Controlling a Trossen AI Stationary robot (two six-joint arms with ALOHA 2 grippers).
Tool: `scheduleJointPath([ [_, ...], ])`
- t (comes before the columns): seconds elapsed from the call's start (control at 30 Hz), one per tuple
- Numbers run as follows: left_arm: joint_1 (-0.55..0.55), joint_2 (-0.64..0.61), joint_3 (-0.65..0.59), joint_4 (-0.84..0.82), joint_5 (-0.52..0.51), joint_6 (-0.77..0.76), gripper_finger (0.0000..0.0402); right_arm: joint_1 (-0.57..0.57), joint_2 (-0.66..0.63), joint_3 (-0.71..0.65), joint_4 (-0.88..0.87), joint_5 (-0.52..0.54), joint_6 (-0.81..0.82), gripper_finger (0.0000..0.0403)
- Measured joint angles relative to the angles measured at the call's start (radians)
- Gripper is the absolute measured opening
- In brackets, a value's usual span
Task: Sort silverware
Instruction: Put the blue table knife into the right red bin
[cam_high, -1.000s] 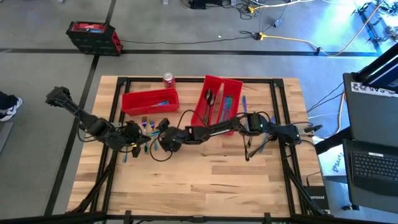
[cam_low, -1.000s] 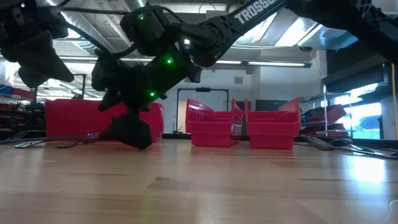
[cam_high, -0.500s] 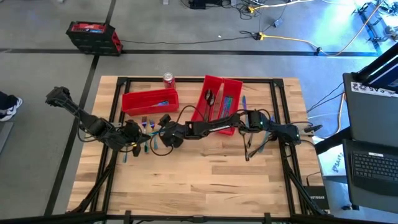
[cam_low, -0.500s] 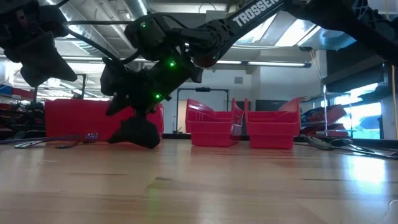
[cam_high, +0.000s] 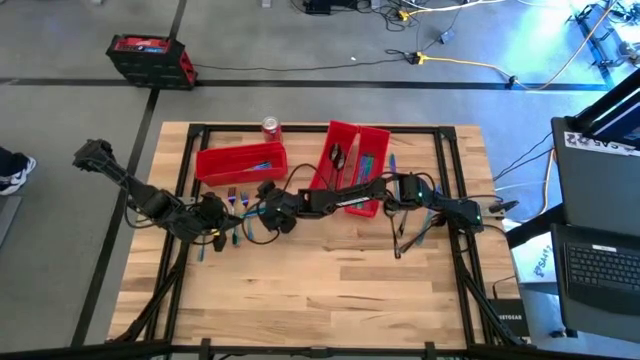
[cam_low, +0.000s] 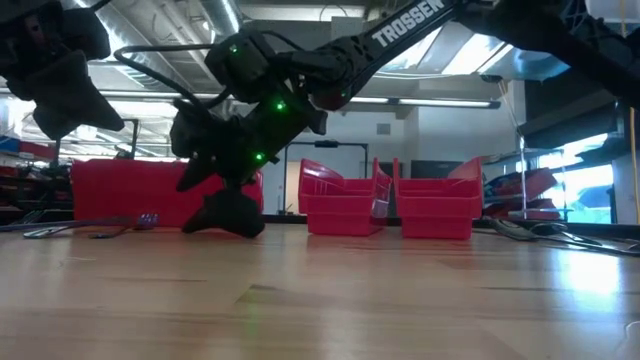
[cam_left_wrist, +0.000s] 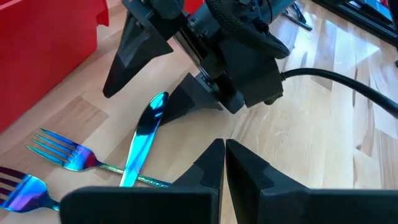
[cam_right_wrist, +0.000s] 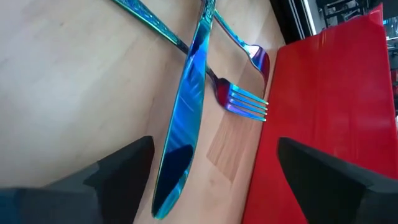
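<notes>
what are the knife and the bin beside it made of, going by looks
Knife: apparently polished metal with an iridescent blue-teal coating; it mirrors light along the blade. Red bin: likely molded plastic, with a uniform opaque red and a soft, dull sheen. Neither can be confirmed by sight alone.

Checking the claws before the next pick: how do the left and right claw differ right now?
The left claw is shut and empty, its tips together; the right claw is open wide. The right claw straddles the knife lying across a fork, while the left claw points beside them. The right hovers low over the table, the left higher.
</notes>
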Motion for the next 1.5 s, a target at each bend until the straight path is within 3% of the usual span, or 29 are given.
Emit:
scheduleJointPath([
  [0.33,0.0,0.0,0.0,0.0,0.0,0.0,0.0001,-0.004,0.0,-0.001,-0.003,0.001,0.003,0.0237],
  [1.3,0.0,0.0,0.0,0.001,0.0,-0.001,0.0001,-0.04,0.0,-0.002,-0.047,-0.129,0.172,0.0123],
  [1.5,0.0,0.0,0.0,0.001,0.0,0.006,0.0001,-0.04,0.0,-0.002,-0.045,-0.217,0.153,0.012],
])
